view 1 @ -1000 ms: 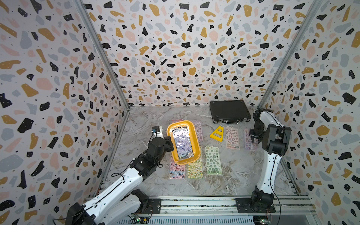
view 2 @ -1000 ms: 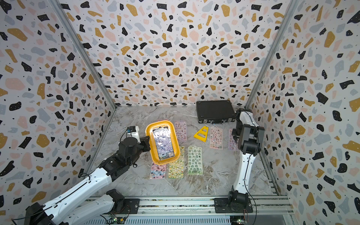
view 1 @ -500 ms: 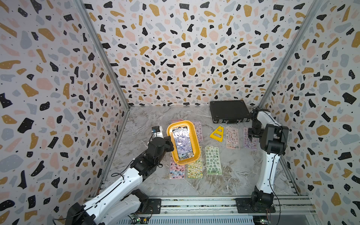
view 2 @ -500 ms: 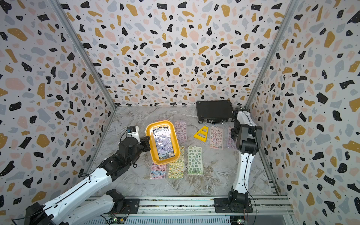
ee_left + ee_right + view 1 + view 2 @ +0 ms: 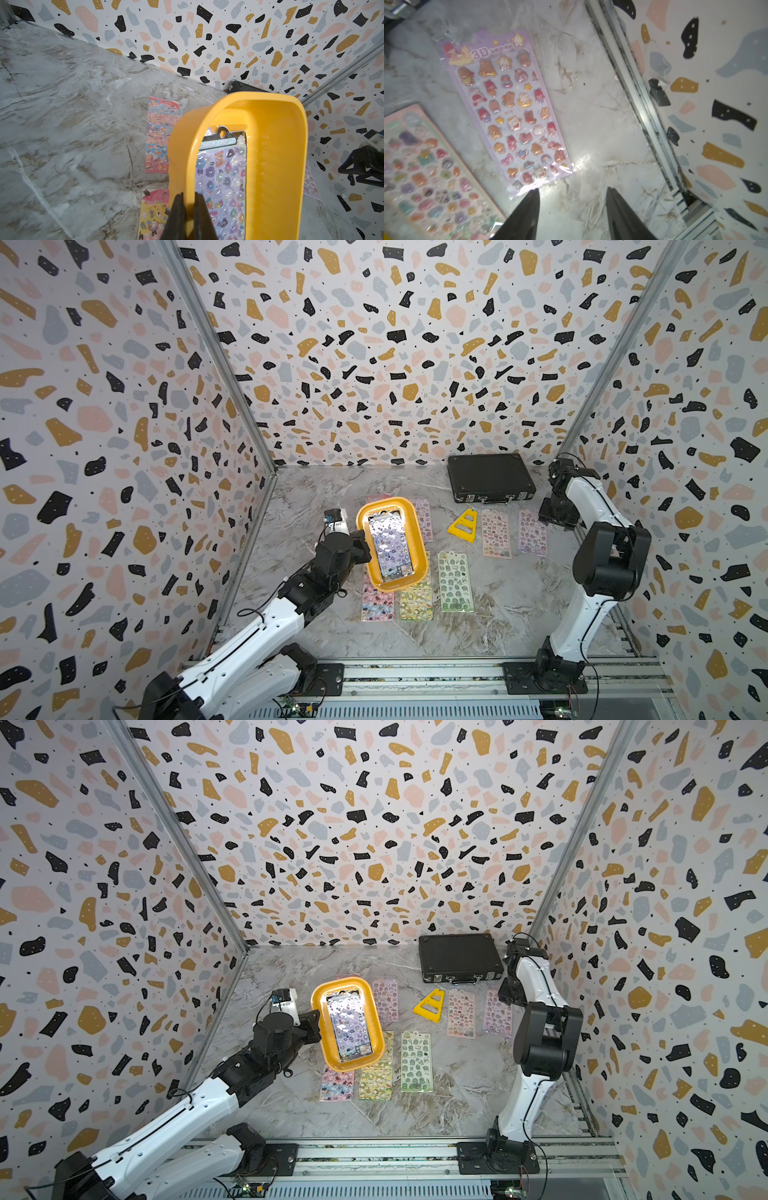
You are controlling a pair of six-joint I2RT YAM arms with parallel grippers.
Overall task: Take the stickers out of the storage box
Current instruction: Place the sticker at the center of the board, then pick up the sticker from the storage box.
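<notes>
The storage box (image 5: 415, 539), a shallow yellow-orange tub, sits left of the middle of the tabletop (image 5: 307, 493), its long sides running from the near edge toward the far edge. The left claw (image 5: 362, 545), on an arm stretched out from the near left corner, pinches the box's left long wall. The left wrist view shows its black fingers (image 5: 176, 214) pressed on either side of the rim.

Inside the box one glossy purple sheet (image 5: 390, 547) of stickers lies flat on the bottom, its hanger hole toward the far edge. A red-and-blue sheet (image 5: 162, 133) lies on the tabletop at the box's far end. The box's near end covers the far ends of a pink sheet (image 5: 376, 601) and a yellow-green sheet (image 5: 417, 601); whether it rests on them or is raised I cannot tell. Just right of these lies a green sheet (image 5: 455, 580), clear of the box. A pale purple sheet (image 5: 424, 518) shows along the box's right wall.

Farther right come a yellow triangular piece (image 5: 464, 526), then a pink-bordered sheet (image 5: 496, 533) and a lilac sheet (image 5: 532, 531), side by side but apart. A closed black case (image 5: 490, 477) lies at the far edge, toward the far right corner. The right claw (image 5: 573, 190) hangs near the right edge over bare tabletop, just beside the lilac sheet. Its fingers are spread with nothing between them.
</notes>
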